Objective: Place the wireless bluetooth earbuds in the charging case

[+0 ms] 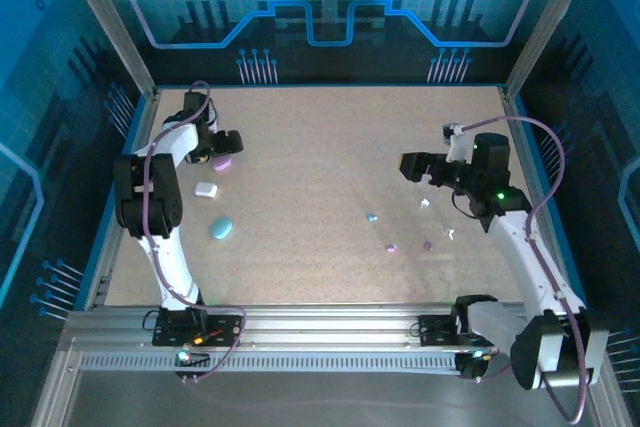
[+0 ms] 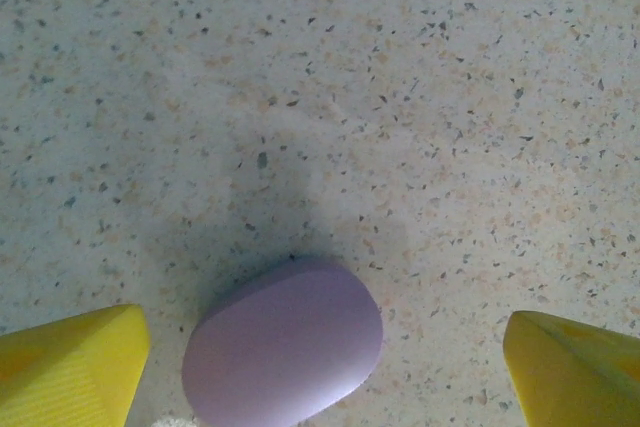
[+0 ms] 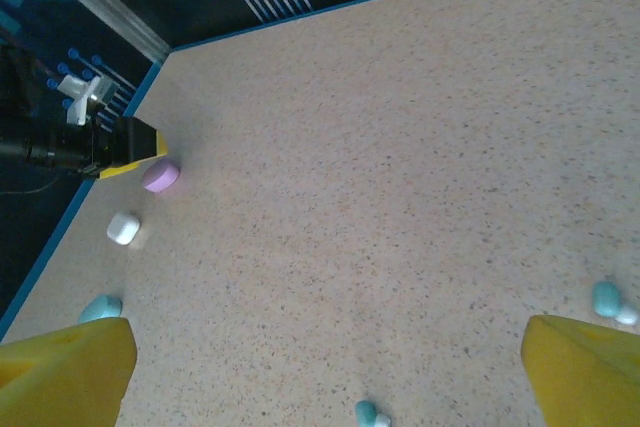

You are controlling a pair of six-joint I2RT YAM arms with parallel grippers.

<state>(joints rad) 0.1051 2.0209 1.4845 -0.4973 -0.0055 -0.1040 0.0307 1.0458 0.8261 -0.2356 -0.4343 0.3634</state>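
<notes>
A purple charging case (image 2: 285,347) lies flat and closed on the table, between the yellow fingers (image 2: 70,367) of my open left gripper (image 2: 320,377), nearer the left finger and touching neither. From above, that left gripper (image 1: 222,150) hovers over the purple case (image 1: 222,161) at the far left. Several tiny earbuds lie right of centre: a teal one (image 1: 372,217), purple ones (image 1: 391,247) and white ones (image 1: 449,235). My right gripper (image 1: 410,165) hangs open above the table, holding nothing. Two teal earbuds (image 3: 368,413) (image 3: 606,299) lie below it.
A white case (image 1: 206,189) and a teal case (image 1: 220,229) lie near the left arm, also visible as the white case (image 3: 123,228) and teal case (image 3: 100,308) from the right wrist. A blue rim (image 1: 330,84) and metal posts border the table.
</notes>
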